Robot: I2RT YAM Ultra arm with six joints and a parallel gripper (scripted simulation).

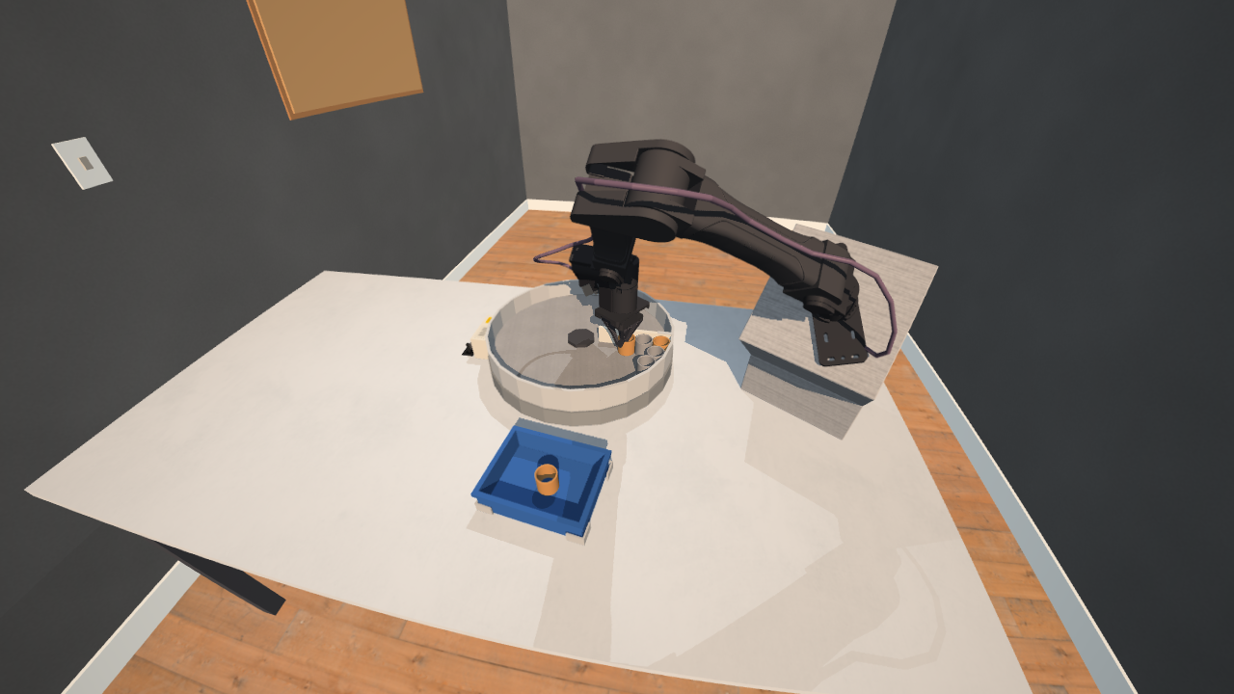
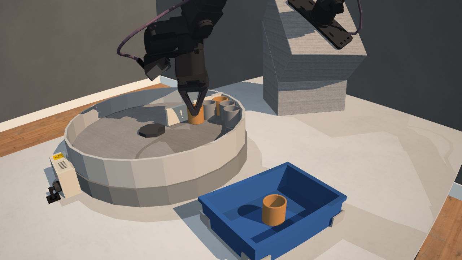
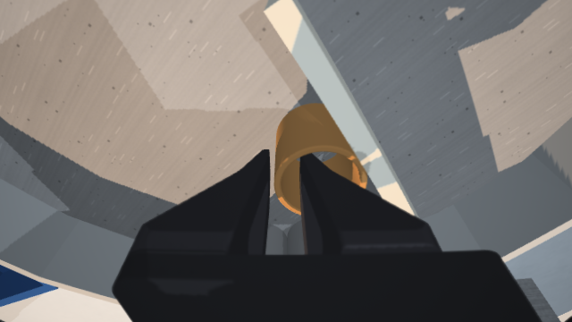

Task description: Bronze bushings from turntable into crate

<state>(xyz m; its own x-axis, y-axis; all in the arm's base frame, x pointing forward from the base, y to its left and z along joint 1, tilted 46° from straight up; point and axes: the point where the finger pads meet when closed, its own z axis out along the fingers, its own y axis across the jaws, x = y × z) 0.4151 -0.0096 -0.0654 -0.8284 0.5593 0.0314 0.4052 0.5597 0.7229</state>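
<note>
As the gripper [image 1: 623,343] [image 2: 194,113] [image 3: 284,161] dipped at the nearest bronze bushing [image 1: 627,349] [image 2: 195,119] [image 3: 308,127], its jaws were slightly parted, gripping nothing

That bushing stood on the turntable [image 1: 579,401] [image 2: 138,173] [image 3: 112,89], beside a pale divider [image 1: 608,334] [image 2: 174,116] [image 3: 331,76]. Near it were three steel bushings [image 1: 645,361] [image 2: 231,117] and another bronze one [image 1: 659,341] [image 2: 220,99]. Outside, the crate [image 1: 534,521] [image 2: 300,226] [image 3: 22,286] sat level, holding one upright bronze piece [image 1: 547,483] [image 2: 274,211]

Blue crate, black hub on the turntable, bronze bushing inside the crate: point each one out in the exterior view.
Blue crate [image 2: 227,222]: exterior view, outer side wall.
Black hub [image 2: 151,130]: exterior view, top face.
Bronze bushing [image 2: 273,215]: exterior view, outer side.
</note>
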